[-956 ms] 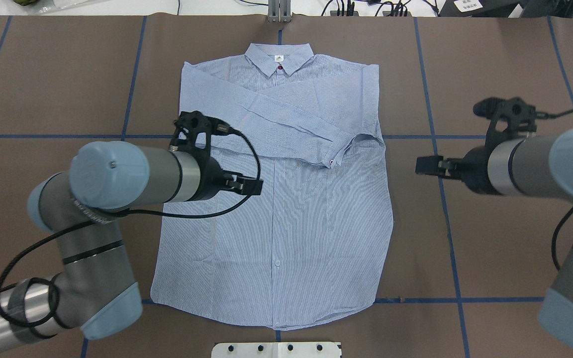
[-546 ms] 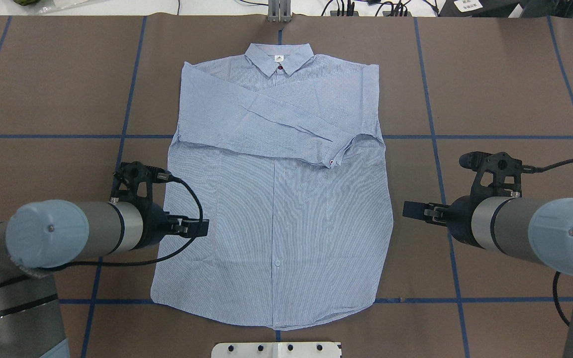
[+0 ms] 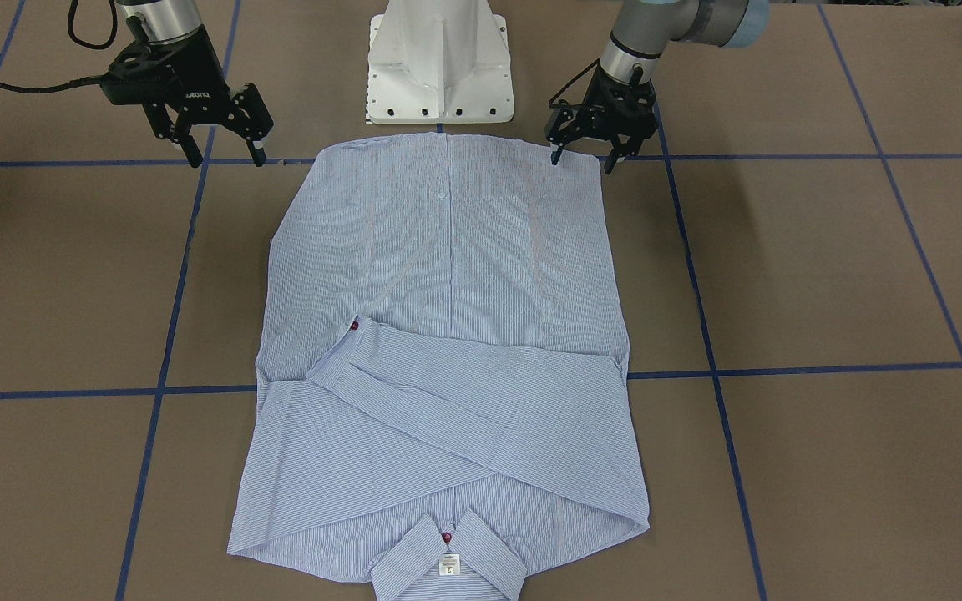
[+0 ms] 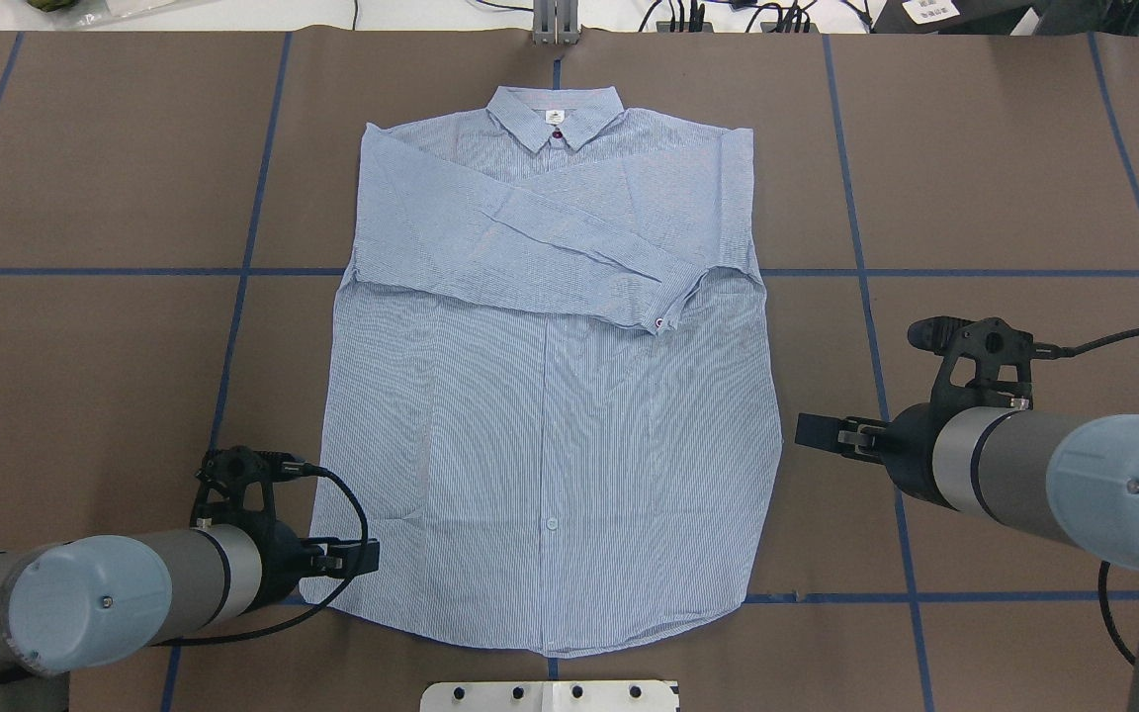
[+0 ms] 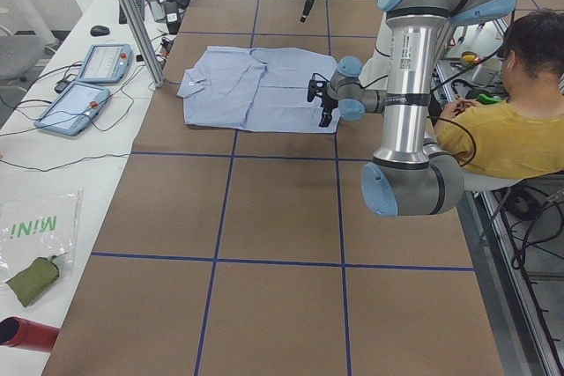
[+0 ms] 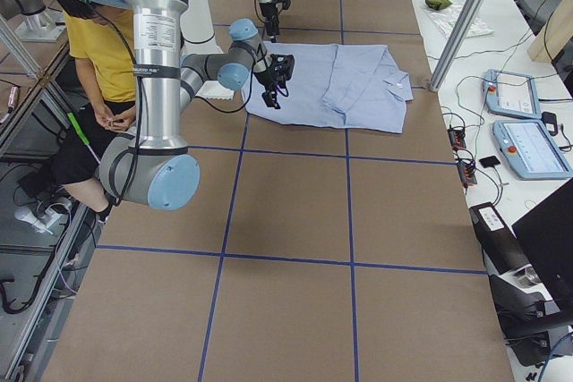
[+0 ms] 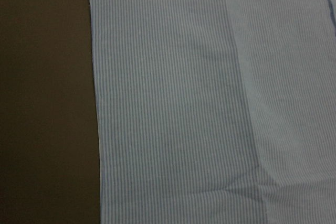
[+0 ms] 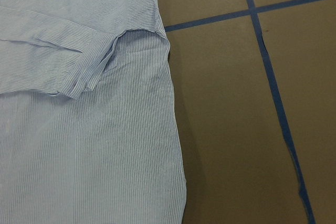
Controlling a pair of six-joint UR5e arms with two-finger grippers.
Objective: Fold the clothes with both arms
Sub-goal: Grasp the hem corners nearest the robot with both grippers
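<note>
The light blue striped shirt (image 4: 550, 415) lies flat and buttoned on the brown table, collar at the far side. Both sleeves are folded across its chest (image 3: 448, 392). My left gripper (image 4: 357, 557) hovers over the near left hem corner, open with nothing between its fingers; the front view shows it on the right. My right gripper (image 4: 820, 433) hangs just outside the shirt's right side edge, open and empty, and is on the left in the front view. The left wrist view shows the shirt's edge (image 7: 100, 129); the right wrist view shows the side seam and cuff (image 8: 89, 82).
The white pedestal base (image 3: 439, 58) stands at the near table edge behind the hem. Blue tape lines (image 4: 876, 326) grid the brown surface. A seated person in a yellow shirt (image 5: 515, 121) is beside the robot. Control tablets (image 5: 88, 85) lie past the far edge.
Both arms have drawn back toward the robot's side. The left gripper went from over the folded sleeve to the near left hem corner; the right slid nearer along the right edge. The shirt has not moved.
</note>
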